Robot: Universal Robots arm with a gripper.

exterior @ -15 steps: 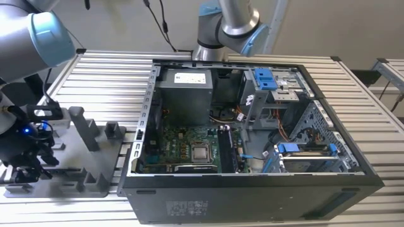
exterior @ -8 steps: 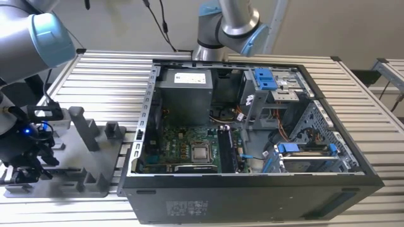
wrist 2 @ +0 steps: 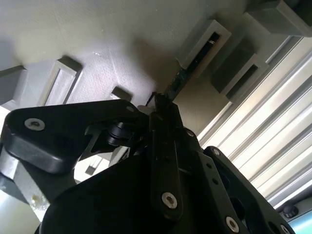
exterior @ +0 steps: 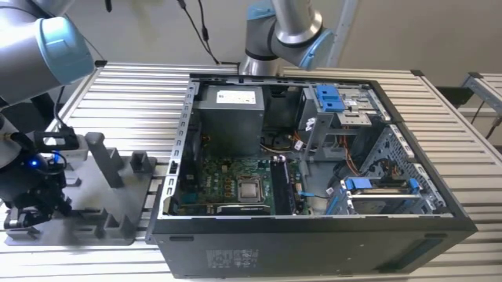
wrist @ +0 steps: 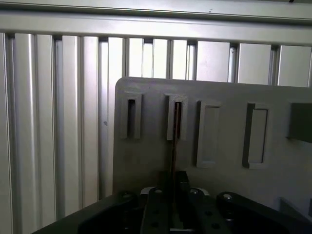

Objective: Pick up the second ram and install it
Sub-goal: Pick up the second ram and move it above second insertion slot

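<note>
Gripper low over grey holder, at exterior view's left, well apart from open computer case. Jaws almost fully closed, pinching ram stick edge-on. In both wrist views ram stick thin, dark, running from one slot in holder's row of slots to jaws. Holder rests on slatted metal table. Green motherboard lies inside case.
</note>
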